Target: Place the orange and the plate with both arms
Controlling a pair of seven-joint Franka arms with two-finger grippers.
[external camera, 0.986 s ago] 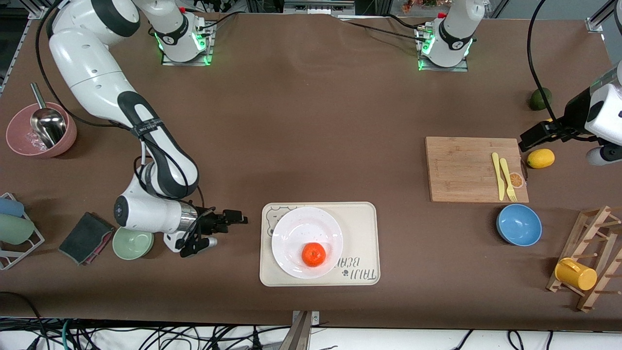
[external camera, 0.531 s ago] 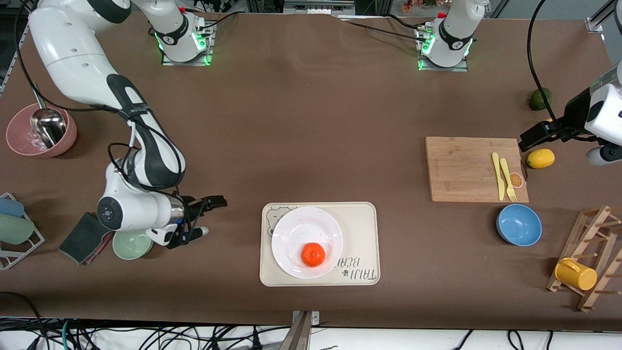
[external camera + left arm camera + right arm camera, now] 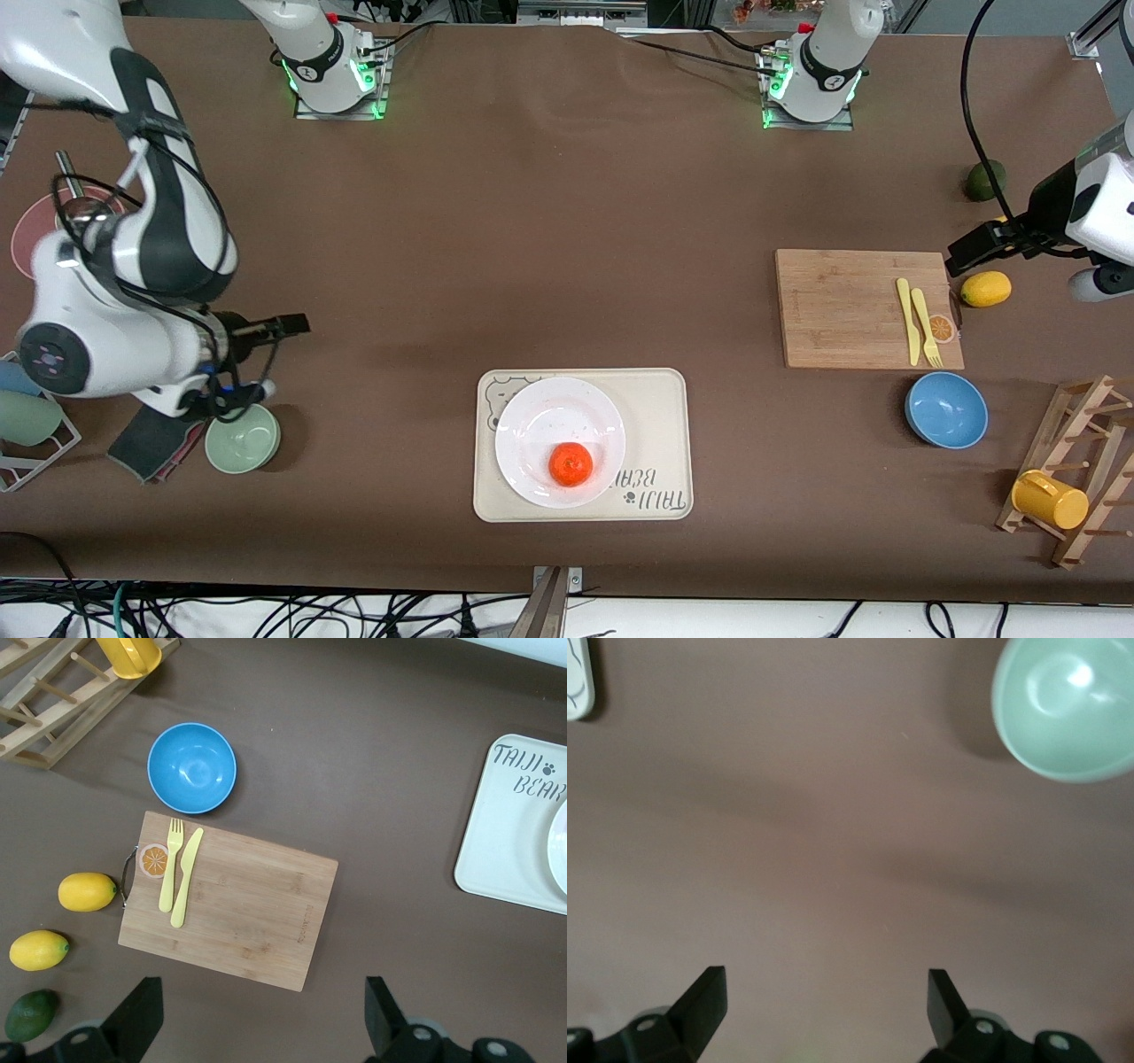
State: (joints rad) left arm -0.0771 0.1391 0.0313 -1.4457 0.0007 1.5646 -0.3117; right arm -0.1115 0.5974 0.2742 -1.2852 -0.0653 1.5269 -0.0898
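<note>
The orange (image 3: pixel 570 464) lies on the white plate (image 3: pixel 549 412), on the part of it nearest the front camera. The plate rests on a cream tray (image 3: pixel 664 399). My right gripper (image 3: pixel 276 354) hangs open and empty above bare table next to a green bowl (image 3: pixel 242 438), well away from the tray toward the right arm's end; its wrist view shows its open fingers (image 3: pixel 824 1010) over bare table. My left gripper (image 3: pixel 1019 266) waits open and empty (image 3: pixel 261 1019) in the air at the left arm's end, over the table beside the cutting board (image 3: pixel 850 310). An edge of the plate (image 3: pixel 560 846) shows in the left wrist view.
A yellow knife and fork (image 3: pixel 918 322) lie on the cutting board, with a blue bowl (image 3: pixel 946 409) nearer the camera. A lemon (image 3: pixel 985 289), a dark green fruit (image 3: pixel 985 181), a wooden rack with a yellow mug (image 3: pixel 1050 499), a dark cloth (image 3: pixel 142 447) and a pink bowl (image 3: pixel 31 244) line the table's ends.
The right arm has pulled back from the tray toward its own end of the table and risen, gripper still open. The left arm, orange and plate have not moved.
</note>
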